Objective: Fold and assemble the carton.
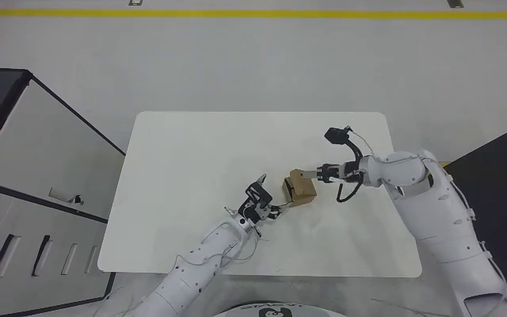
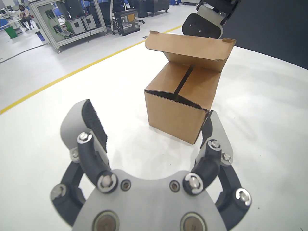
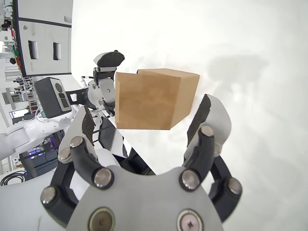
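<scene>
Left of centre on the table (image 1: 198, 158), your left gripper (image 2: 150, 110) is spread wide, holding nothing, one finger right at a corner of the carton (image 1: 301, 189). Carton stands mid-table, lid flap up, inner flaps folded down. Just right of it, your right gripper (image 3: 146, 102) is spread too, empty.

A: Left gripper (image 2: 148, 111) state?
B: Wide open, low beside carton (image 2: 178, 106), one finger (image 2: 213, 131) right at its near corner.
A: Right gripper (image 3: 146, 105)?
B: Spread too, at carton's opposite side, arm extended toward it. Contact unclear.
</scene>
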You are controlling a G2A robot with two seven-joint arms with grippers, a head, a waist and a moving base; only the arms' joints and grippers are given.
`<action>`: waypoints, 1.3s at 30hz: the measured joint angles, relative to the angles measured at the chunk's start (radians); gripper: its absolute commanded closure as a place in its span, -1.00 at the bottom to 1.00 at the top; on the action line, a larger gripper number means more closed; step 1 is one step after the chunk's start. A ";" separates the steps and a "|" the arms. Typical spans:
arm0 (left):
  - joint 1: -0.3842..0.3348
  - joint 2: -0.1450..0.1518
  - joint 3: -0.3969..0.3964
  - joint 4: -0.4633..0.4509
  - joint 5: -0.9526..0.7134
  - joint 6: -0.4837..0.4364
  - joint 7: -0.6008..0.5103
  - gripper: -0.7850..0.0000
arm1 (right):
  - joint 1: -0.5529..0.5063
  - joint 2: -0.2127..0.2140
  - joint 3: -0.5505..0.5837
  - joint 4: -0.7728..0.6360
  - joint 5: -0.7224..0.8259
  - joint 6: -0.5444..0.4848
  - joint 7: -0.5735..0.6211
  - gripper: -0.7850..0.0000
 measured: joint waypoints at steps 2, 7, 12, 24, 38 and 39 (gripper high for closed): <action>-0.001 -0.001 0.002 0.006 -0.001 -0.001 0.001 -1.00 | 0.013 -0.003 -0.014 0.012 0.010 -0.009 -0.001 -1.00; 0.001 -0.003 0.016 0.012 0.002 -0.024 -0.003 -1.00 | 0.044 -0.011 -0.051 0.043 0.017 -0.019 -0.012 -1.00; 0.007 -0.003 0.016 0.007 0.001 -0.018 0.004 -1.00 | 0.067 -0.016 -0.075 0.070 0.001 -0.020 -0.039 -1.00; 0.027 0.016 -0.037 -0.040 0.030 0.008 -0.003 -1.00 | 0.071 -0.027 -0.125 0.104 -0.014 0.018 -0.105 -1.00; 0.001 -0.006 0.025 0.021 0.007 -0.007 0.014 -1.00 | 0.137 -0.051 -0.197 0.176 -0.006 -0.033 -0.142 -1.00; 0.002 -0.007 0.027 0.021 0.007 -0.008 0.014 -1.00 | 0.140 -0.052 -0.199 0.177 -0.006 -0.038 -0.141 -1.00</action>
